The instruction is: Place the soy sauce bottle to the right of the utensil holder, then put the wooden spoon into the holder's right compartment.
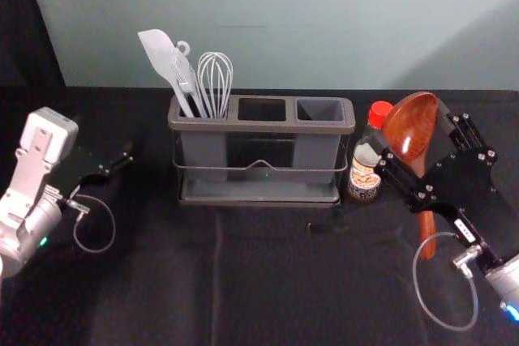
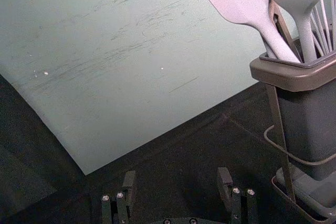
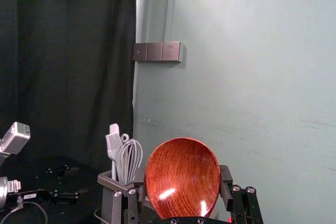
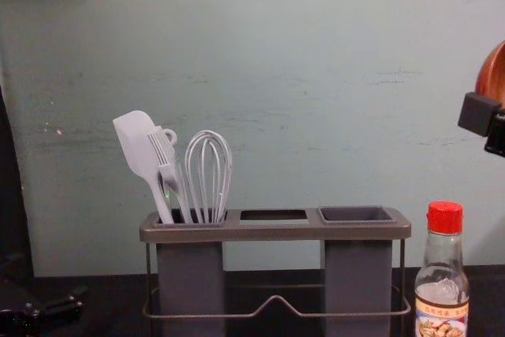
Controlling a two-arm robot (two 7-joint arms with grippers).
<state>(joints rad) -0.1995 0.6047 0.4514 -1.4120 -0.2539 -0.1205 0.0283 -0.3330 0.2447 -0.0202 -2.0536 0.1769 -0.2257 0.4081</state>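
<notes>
The soy sauce bottle (image 1: 364,176) stands upright just right of the utensil holder (image 1: 260,126); its red cap (image 4: 445,217) is on. My right gripper (image 1: 412,134) is shut on the wooden spoon (image 1: 411,126), raised beside the bottle with its handle pointing down. In the right wrist view, the spoon's bowl (image 3: 182,178) sits between the fingertips of my right gripper (image 3: 181,186). The holder's right compartment (image 4: 357,215) has nothing standing in it. My left gripper (image 1: 126,158) is parked left of the holder; in its wrist view, the left gripper (image 2: 177,182) is open and holds nothing.
A spatula (image 4: 138,147), a brush (image 4: 167,162) and a whisk (image 4: 208,175) stand in the holder's left compartment. The dark cloth (image 1: 268,281) covers the table, and a pale green wall (image 1: 284,22) rises behind the holder.
</notes>
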